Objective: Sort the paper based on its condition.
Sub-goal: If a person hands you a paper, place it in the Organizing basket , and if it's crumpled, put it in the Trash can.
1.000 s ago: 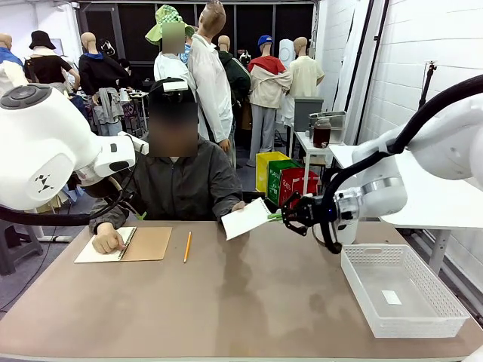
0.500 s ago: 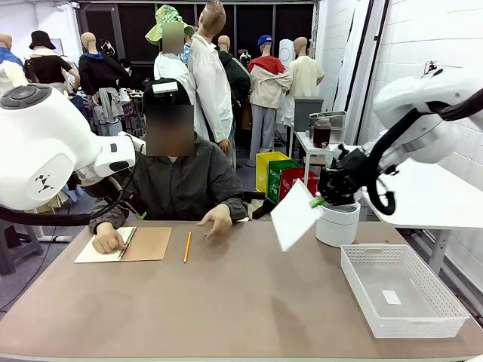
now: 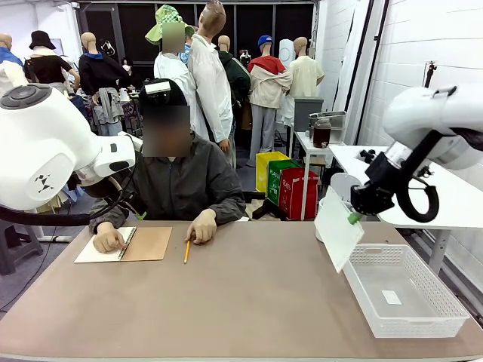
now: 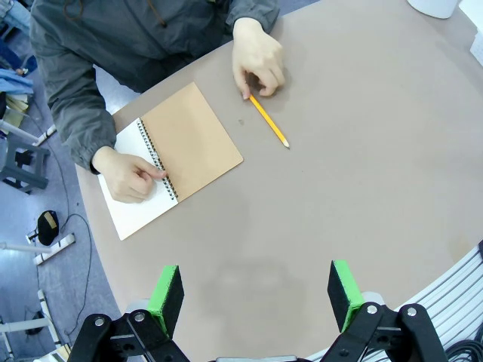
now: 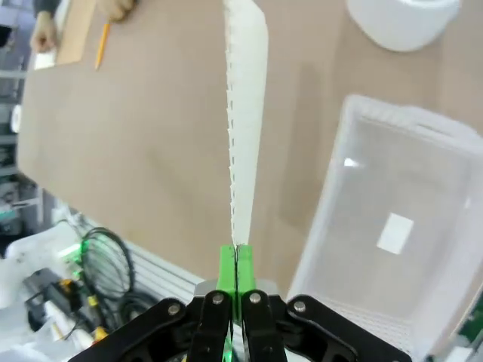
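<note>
My right pincer (image 3: 352, 217) pinches the flat paper (image 3: 337, 237) by its corner, so it hangs beside the white basket (image 3: 453, 309); left pincer (image 4: 256, 292) is spread, idle

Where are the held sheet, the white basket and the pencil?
sheet (image 3: 337, 232), front view, middle of its face
basket (image 3: 450, 300), front view, right rim
pencil (image 4: 269, 126), left wrist view, mid shaft

Paper (image 3: 337, 231): one smooth white sheet, uncrumpled, perforated edge. Hangs near-vertical in air, pinched at its top corner, at 3 o'clock of table, beside basket's (image 3: 403, 317) far-left rim.
</note>
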You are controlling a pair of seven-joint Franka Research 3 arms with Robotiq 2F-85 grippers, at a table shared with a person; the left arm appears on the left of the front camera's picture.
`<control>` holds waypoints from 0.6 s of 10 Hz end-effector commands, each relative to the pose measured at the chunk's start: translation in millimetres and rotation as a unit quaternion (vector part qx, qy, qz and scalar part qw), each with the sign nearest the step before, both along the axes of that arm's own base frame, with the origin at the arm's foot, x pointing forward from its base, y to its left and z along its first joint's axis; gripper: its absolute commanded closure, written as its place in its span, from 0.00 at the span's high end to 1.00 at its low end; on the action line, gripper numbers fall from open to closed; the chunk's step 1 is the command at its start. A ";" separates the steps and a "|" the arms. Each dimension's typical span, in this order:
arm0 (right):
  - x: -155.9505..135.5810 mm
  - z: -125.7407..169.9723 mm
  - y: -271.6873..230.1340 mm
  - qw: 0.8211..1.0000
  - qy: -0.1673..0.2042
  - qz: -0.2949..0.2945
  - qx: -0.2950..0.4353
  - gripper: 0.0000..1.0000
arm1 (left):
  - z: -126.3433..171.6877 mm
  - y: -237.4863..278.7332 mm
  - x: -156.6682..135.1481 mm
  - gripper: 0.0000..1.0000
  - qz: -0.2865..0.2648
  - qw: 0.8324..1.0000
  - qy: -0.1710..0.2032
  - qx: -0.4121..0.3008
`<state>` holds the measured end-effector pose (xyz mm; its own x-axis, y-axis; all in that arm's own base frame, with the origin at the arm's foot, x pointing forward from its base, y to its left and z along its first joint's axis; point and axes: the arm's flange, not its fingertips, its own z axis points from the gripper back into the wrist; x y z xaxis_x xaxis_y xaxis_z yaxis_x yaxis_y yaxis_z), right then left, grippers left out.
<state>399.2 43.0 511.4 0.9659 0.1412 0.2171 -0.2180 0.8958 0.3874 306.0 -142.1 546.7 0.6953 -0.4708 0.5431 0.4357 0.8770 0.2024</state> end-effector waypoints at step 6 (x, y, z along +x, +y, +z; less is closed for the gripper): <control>-42.8 -26.0 -57.8 0.995 0.049 -0.082 0.002 0.00 | 0.4 1.3 0.1 1.00 -0.004 1.000 0.000 0.005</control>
<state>358.7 -10.7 484.2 0.9881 0.0024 0.1541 -0.0667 0.9081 0.4134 306.0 -142.0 546.8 0.6953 -0.4707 0.5432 0.4357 0.8771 0.2024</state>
